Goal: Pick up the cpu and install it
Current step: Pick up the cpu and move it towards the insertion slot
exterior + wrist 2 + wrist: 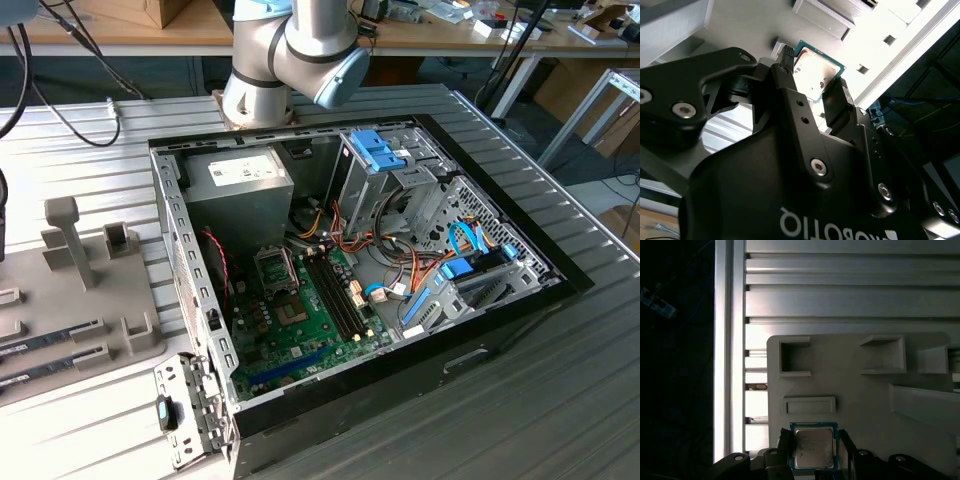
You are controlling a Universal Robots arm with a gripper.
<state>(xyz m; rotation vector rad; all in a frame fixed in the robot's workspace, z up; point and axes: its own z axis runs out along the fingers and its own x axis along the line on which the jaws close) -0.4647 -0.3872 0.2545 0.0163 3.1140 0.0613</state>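
The cpu (pixel 813 448) faces the first wrist view with its silver top. It is nearly square, so no long axis shows, and its sides run parallel to the edges of the grey fixture (pixel 860 400) beneath it. The gripper (pixel 814 439) is clamped on two opposite edges of the cpu. The ribbed metal table (pixel 840 300) lies beyond the fixture.

Your table (pixel 560 400) is a ribbed metal top that fills most of the exterior view. The open case (pixel 420 372) lies on its side at the centre of the frame. The arm's base (pixel 255 98) stands at the upper middle, just behind the case. A grey tray (pixel 92 300) lies flat on the slats at the exterior view's left, just beside the case. In the first wrist view you see that tray (pixel 865 405) resting on the slotted top (pixel 840 300).
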